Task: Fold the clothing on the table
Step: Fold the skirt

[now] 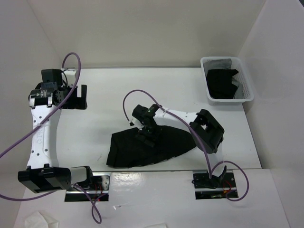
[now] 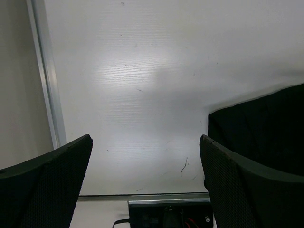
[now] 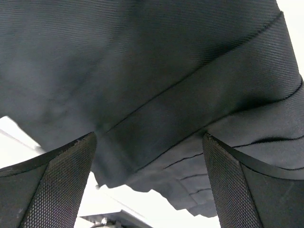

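Black garment point(image 1: 128, 149) is lying on the counter point(image 1: 95, 128) near the front edge. I'm holding the right pincer point(image 1: 146, 137) released over its middle, grasping nothing. The left pincer point(image 1: 78, 99) is hanging released too, well apart at left over bare counter. A bin point(image 1: 205, 78) at far right is holding dark cloth point(image 1: 222, 84).

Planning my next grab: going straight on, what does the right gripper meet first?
The right gripper would meet the black garment first; it looks close, though depth is unclear.
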`<act>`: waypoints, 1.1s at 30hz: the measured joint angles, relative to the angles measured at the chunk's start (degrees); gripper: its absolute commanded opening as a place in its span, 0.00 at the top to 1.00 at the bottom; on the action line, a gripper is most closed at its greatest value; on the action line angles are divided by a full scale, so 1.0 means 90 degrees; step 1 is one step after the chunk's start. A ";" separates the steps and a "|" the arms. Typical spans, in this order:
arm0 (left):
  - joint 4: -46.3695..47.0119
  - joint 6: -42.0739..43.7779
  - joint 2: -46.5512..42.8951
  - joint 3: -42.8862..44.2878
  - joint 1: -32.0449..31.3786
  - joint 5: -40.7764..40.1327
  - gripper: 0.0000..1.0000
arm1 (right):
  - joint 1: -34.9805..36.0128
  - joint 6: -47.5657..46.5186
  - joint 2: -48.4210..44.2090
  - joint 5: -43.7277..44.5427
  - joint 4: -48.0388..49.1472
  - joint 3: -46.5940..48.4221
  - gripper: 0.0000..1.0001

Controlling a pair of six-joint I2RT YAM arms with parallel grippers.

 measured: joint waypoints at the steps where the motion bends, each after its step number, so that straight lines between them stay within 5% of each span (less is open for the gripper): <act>1: 0.0002 -0.0010 0.0000 -0.0002 0.0053 -0.0022 0.01 | -0.0012 0.0049 0.0024 0.0097 0.0114 -0.0114 0.03; 14: 0.0002 -0.0022 0.0100 -0.0027 0.0262 -0.0039 0.01 | -0.0022 0.0712 0.0474 0.0393 0.0328 -0.0107 0.02; 33: 0.0015 -0.0007 0.0296 -0.0027 0.0262 -0.0291 0.01 | -0.1637 0.0894 0.2101 0.0612 0.0806 0.2713 0.02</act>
